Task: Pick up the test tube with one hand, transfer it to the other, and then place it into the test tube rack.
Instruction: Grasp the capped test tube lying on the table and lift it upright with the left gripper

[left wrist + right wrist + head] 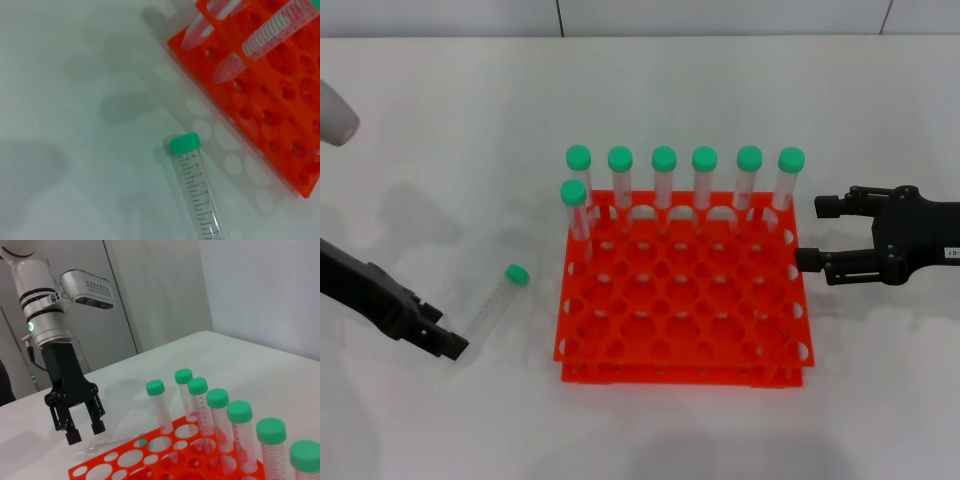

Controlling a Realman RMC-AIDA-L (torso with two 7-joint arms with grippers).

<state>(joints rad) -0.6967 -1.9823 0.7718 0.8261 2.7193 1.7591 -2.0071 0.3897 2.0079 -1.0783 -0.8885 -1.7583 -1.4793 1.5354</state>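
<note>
From the head view I saw the test tube (496, 301) lying flat on the white surface (440, 150), just beyond the tips of my left gripper (448, 340), which hung low with its fingers spread; the tube's rounded end pointed back toward those fingers and its green cap (517, 274) lay farther off, toward the test tube rack (682, 300). So the long axis ran almost straight out from the fingers rather than across them. My right gripper (812, 233) waited on the far side of the rack, fingers spread and holding nothing, well apart from the tube, so the left arm was plainly the nearer one. In the left wrist view the tube (196, 190) lay directly ahead, cap away, graduations showing, with the rack's corner (260, 95) near it; my own fingers did not show there. In the right wrist view the left gripper (86, 431) stood just above the surface, fingers apart, the tube (107, 445) lying beside their tips. I judged I would hardly need to turn the wrist to close across the tube.
</note>
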